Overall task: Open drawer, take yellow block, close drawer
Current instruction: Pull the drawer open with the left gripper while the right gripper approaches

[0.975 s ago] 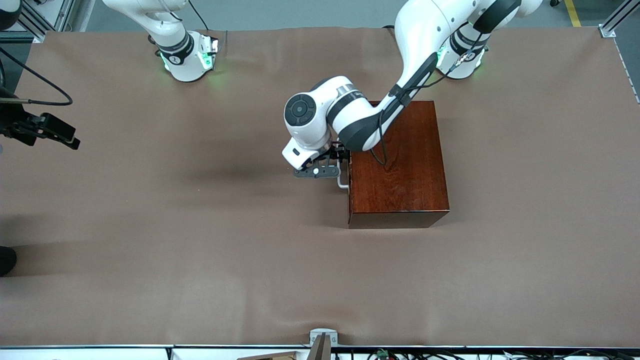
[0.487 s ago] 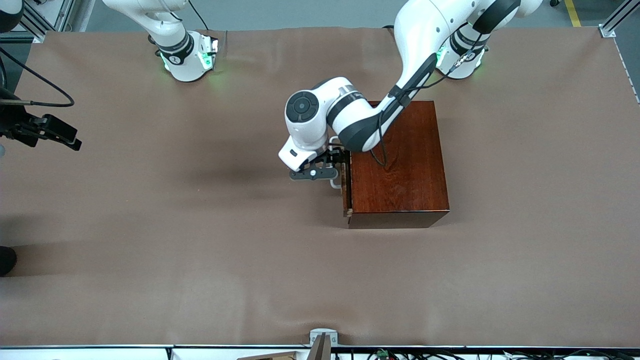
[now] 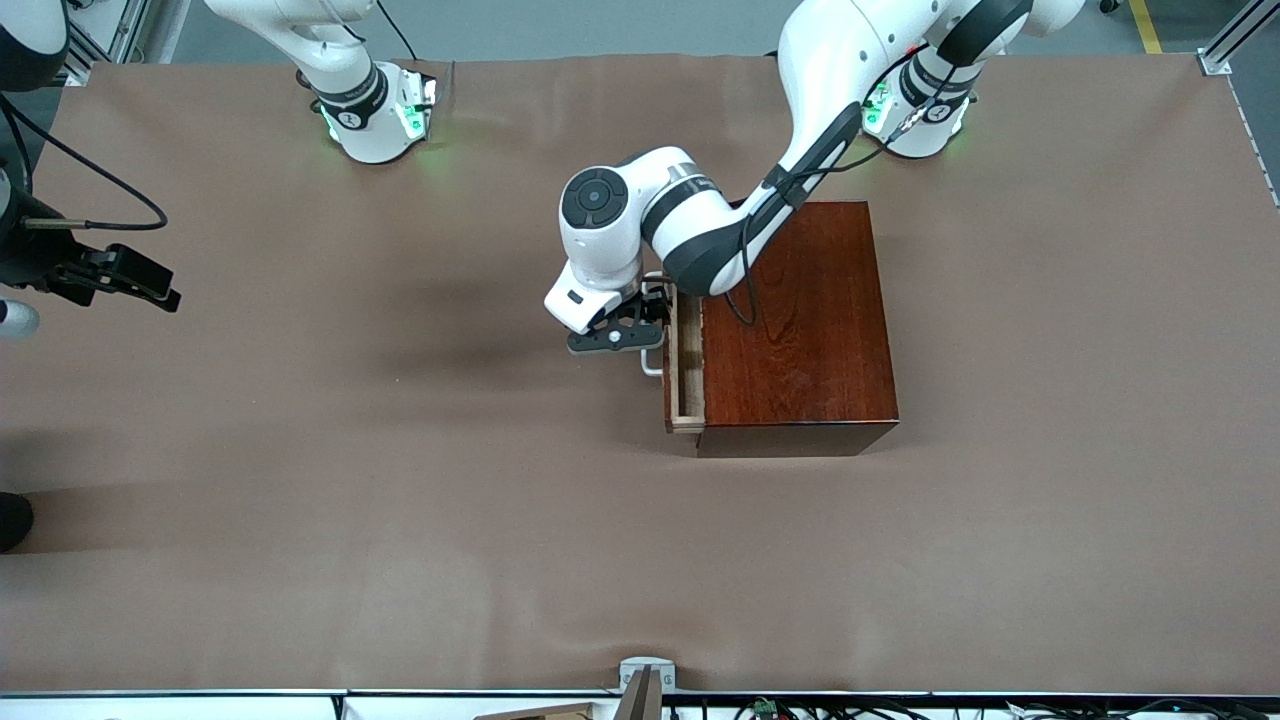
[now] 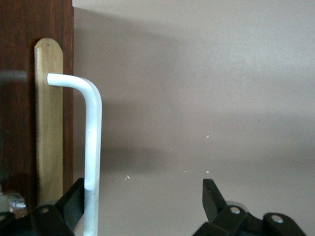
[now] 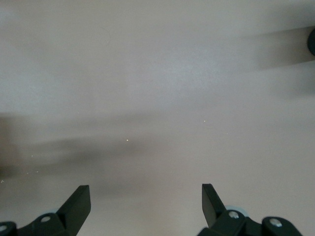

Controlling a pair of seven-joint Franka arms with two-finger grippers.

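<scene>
Left gripper [image 3: 655,322] apparently hooks drawer [image 3: 684,365] handle

Your drawer [image 3: 685,365] stands partly pulled out, just right of the front view's centre.

You see a narrow strip of its pale-wood tray showing from the glossy reddish-brown box [image 3: 795,330], on the side toward the right arm's end of the table. Its white bar handle [image 4: 92,142] is on a pale wood strip on the dark front. No yellow block shows.
</scene>
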